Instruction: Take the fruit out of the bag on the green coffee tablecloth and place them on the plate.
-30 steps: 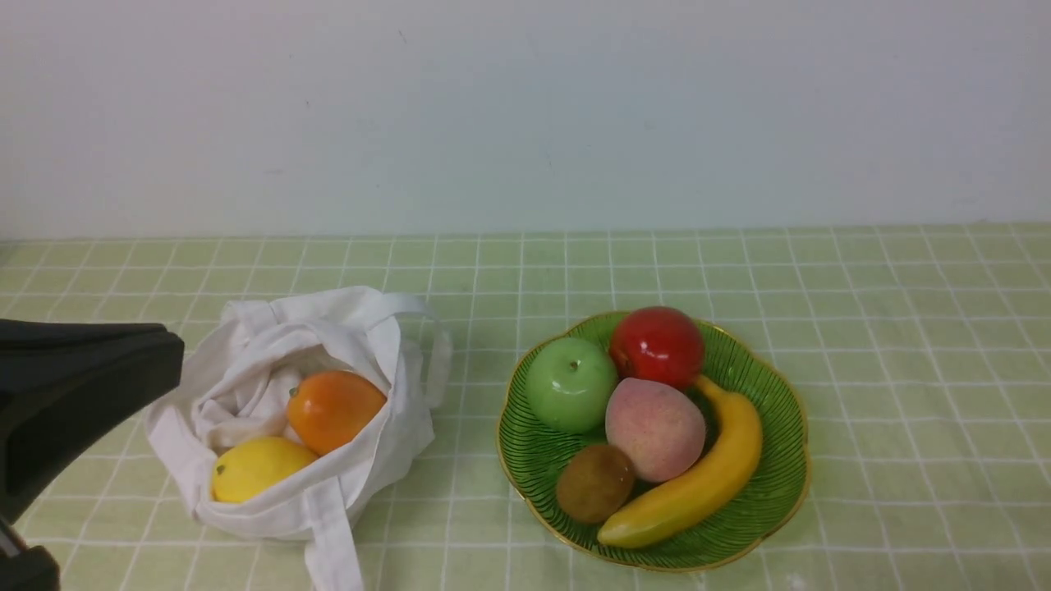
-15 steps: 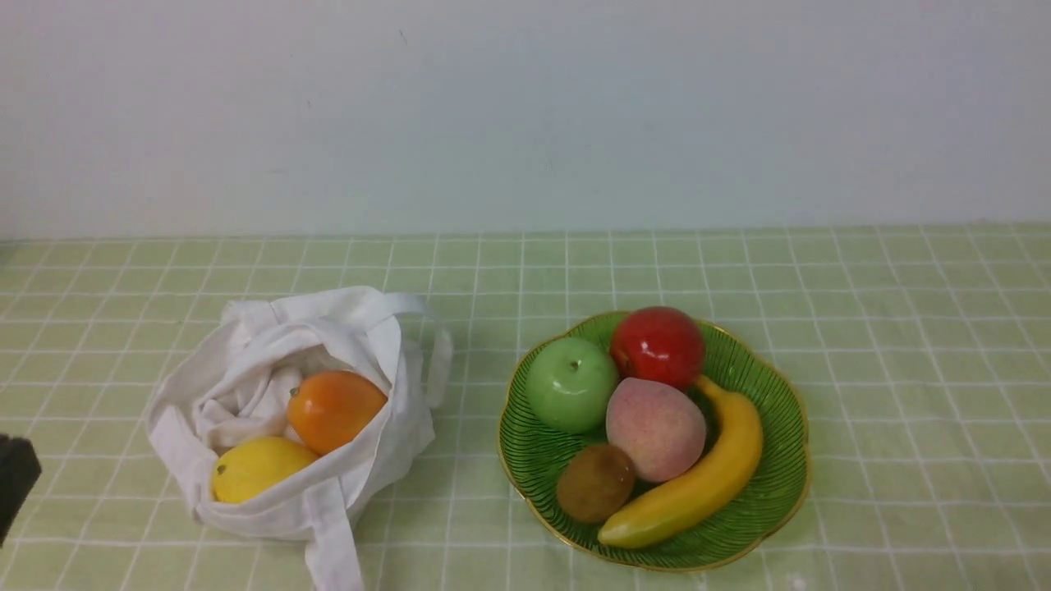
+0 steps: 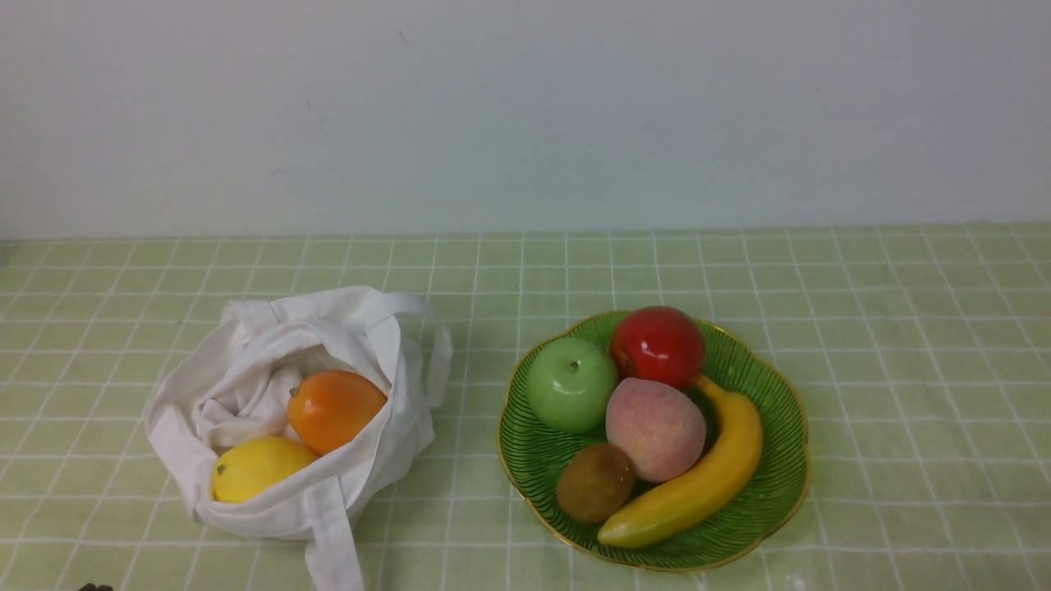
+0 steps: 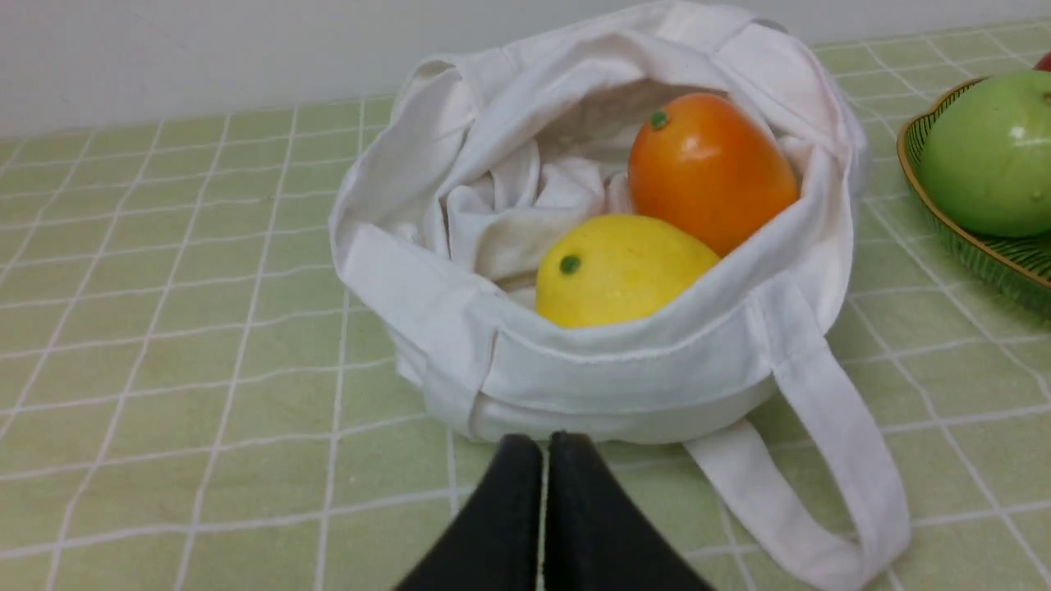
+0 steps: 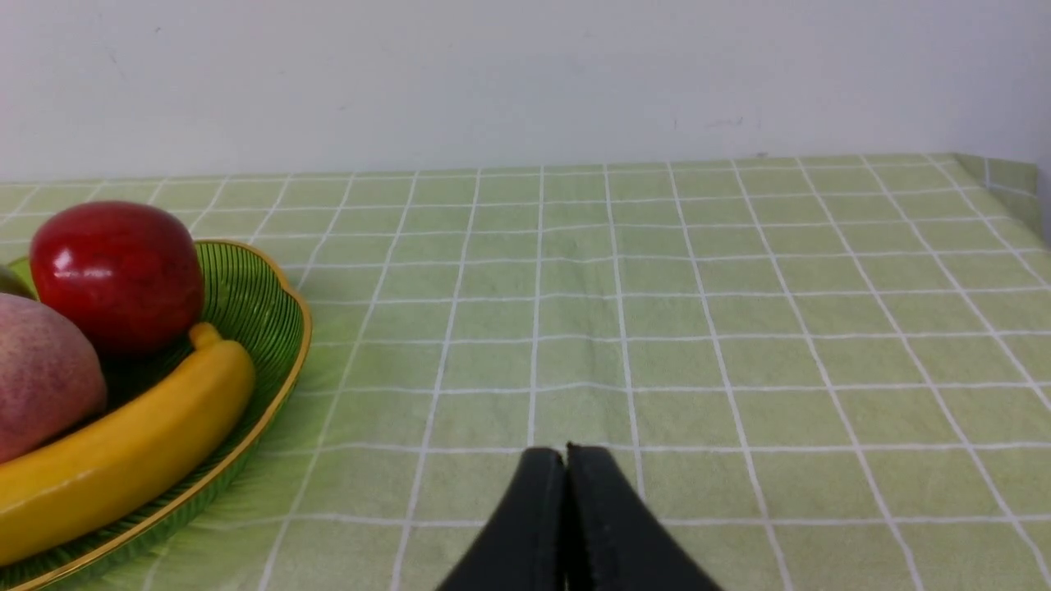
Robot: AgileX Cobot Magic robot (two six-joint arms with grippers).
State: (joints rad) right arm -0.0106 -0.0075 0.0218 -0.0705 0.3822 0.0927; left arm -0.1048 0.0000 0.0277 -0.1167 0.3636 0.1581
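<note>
The white cloth bag (image 3: 246, 361) lies open on the green tablecloth (image 3: 903, 369), with the orange (image 3: 334, 409) and the lemon (image 3: 256, 468) inside. The kiwi (image 3: 594, 483) sits in the green plate (image 3: 772, 501) at its near left. In the left wrist view the bag (image 4: 575, 369), orange (image 4: 710, 168) and lemon (image 4: 620, 269) lie just ahead of my left gripper (image 4: 545, 443), which is shut and empty. My right gripper (image 5: 565, 453) is shut and empty over bare cloth, right of the plate (image 5: 271, 328). Neither gripper shows in the front view.
The plate also holds a green apple (image 3: 571, 383), a red apple (image 3: 657, 345), a pink peach (image 3: 654, 428) and a banana (image 3: 698, 484). A bag strap (image 4: 829, 460) trails on the cloth toward me. A white wall (image 3: 525, 115) stands behind the table.
My left arm has drawn back out of the front view at the left edge. The bag, fruit and plate have not moved.
</note>
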